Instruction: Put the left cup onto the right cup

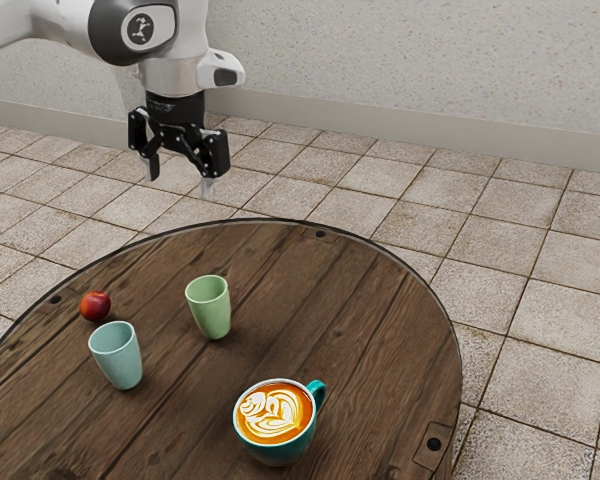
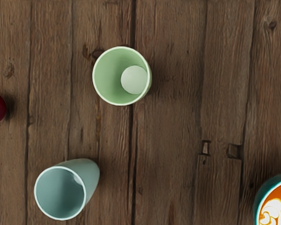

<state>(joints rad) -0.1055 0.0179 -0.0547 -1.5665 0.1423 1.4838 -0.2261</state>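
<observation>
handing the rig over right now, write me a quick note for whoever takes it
Gripper: the black two-finger gripper hangs open and empty, well above the round wooden table.
Things: the light blue tumbler cup and the light green tumbler cup stand upright on the table, apart, with the blue one toward the exterior view's left. A red apple lies near the blue cup, and a teal latte mug sits toward the table's near edge.
Done: nothing; neither cup is grasped.
Left: descend, grip the blue cup, lift it, and set it onto the green cup.
</observation>
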